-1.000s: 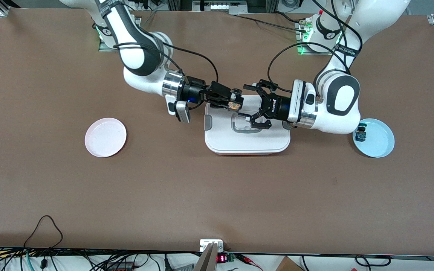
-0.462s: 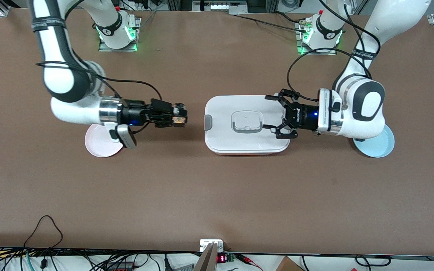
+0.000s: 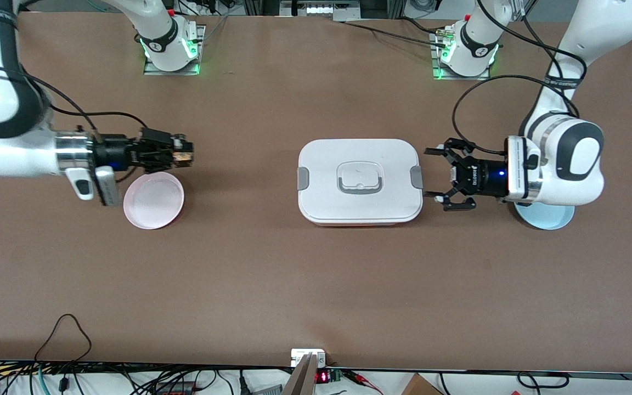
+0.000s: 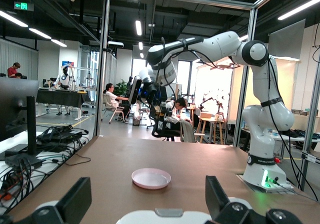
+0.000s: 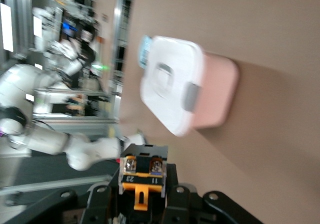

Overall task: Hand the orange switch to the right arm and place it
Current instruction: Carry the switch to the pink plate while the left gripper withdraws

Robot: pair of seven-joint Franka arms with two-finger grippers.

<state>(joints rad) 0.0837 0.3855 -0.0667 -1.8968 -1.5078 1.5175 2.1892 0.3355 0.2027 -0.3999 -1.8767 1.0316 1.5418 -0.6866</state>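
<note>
The orange switch, black-bodied with orange markings, is clamped in my right gripper. The gripper holds it above the table at the edge of the pink plate that lies farther from the front camera. In the right wrist view the switch sits between the fingers of my right gripper. My left gripper is open and empty, beside the white box at the end toward the left arm. In the left wrist view its fingers stand wide apart, and the pink plate shows between them.
A white lidded box with grey latches sits mid-table and shows in the right wrist view. A light blue plate lies partly under the left arm's wrist. Cables run along the table edge nearest the front camera.
My right gripper has carried the switch from over the box toward the right arm's end, to the pink plate. My left gripper has drawn back off the box lid, still open.
</note>
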